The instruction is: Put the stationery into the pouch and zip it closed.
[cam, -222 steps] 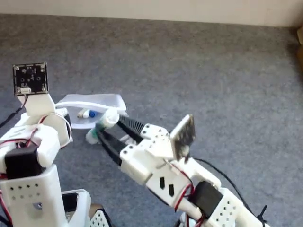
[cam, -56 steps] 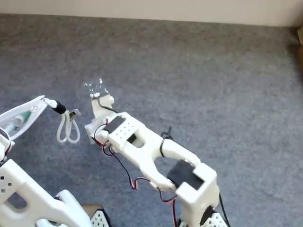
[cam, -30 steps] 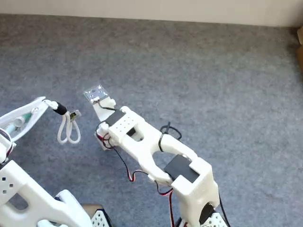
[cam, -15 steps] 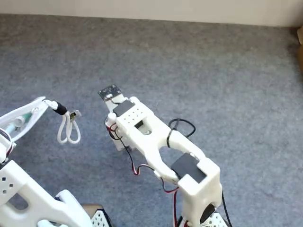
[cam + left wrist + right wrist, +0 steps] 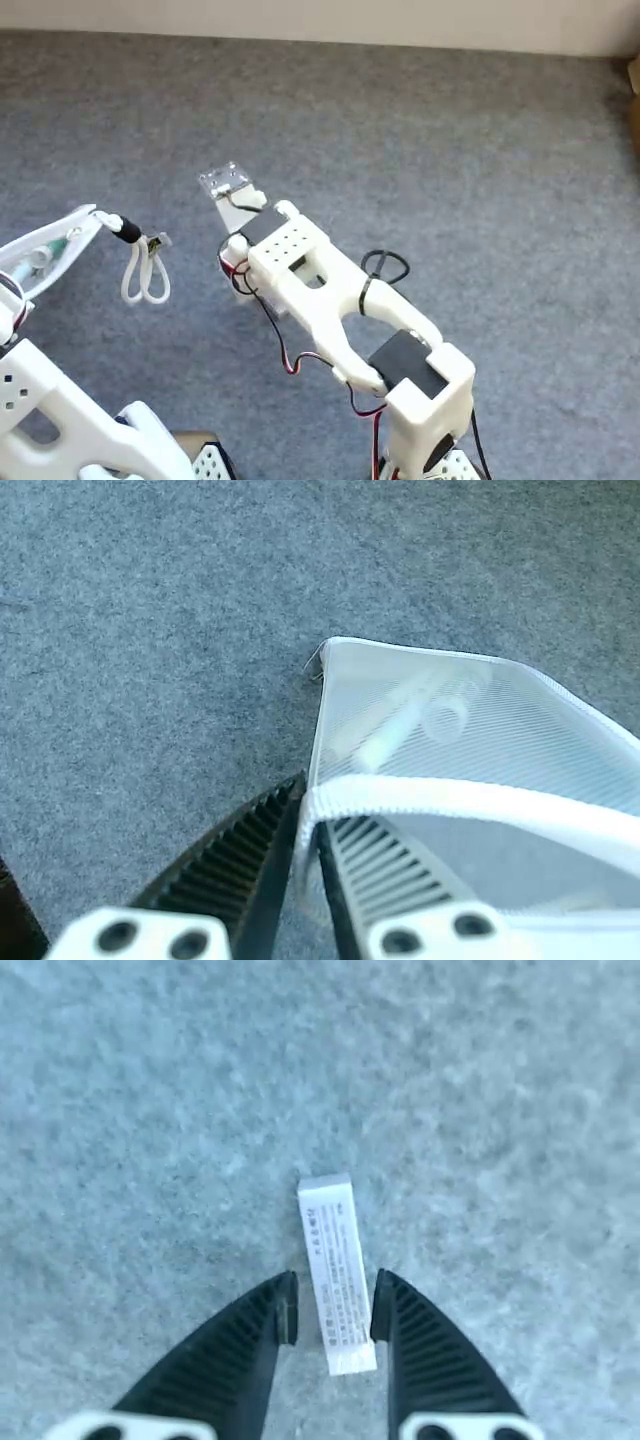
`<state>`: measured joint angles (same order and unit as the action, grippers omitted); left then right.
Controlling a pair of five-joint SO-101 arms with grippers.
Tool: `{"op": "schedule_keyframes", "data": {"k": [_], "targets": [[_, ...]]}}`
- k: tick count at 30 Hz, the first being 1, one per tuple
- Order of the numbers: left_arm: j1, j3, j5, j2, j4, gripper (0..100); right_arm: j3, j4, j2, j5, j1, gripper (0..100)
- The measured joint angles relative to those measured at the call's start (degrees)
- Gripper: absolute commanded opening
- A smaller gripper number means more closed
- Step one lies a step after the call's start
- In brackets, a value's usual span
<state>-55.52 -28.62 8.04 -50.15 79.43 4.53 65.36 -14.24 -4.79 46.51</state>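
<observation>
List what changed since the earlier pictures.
The right gripper let go the stationery it fed into the pouch, swung away and now stands open astride a white printed strip on the carpet. The left gripper lifted the pouch aside, still shut on it.

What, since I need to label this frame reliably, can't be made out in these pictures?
1. High view: the pouch is cut off by the picture's left edge, so its zip's state is unclear.
2. Left wrist view: the stationery inside is blurred by the mesh; the jaws of the left gripper cover the pouch's corner.
3. Right wrist view: the white strip, between the open jaws of the right gripper, is too small to identify.
</observation>
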Motion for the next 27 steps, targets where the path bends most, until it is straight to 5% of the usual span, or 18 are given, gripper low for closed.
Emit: {"op": "schedule_keyframes", "data": {"k": [23,27], "targets": [[0.0,0.0,0.0,0.0,0.0,1,-13.71,-0.7,-15.82,3.25,-1.67,11.3],[0.0,0.0,0.0,0.0,0.0,1,-13.71,-0.7,-15.82,3.87,-2.64,3.0]]}}
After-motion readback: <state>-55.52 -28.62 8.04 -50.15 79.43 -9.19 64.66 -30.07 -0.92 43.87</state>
